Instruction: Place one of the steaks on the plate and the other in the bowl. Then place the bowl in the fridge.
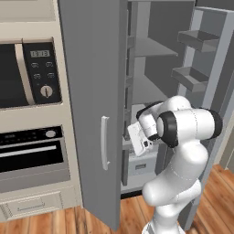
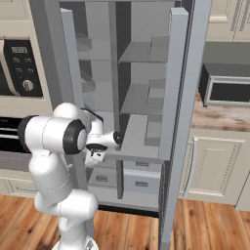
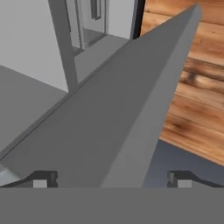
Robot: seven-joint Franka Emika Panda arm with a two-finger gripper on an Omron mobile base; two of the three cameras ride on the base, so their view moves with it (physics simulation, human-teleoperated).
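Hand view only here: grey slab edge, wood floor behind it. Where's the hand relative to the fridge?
Observer: The gripper is low at the fridge opening, just past the edge of the open left door.
Operator: And the other door?
Observer: The right door stands open too, with bins on its inner face.
Operator: What's under the hand?
Observer: Pale drawers at the bottom of the fridge.
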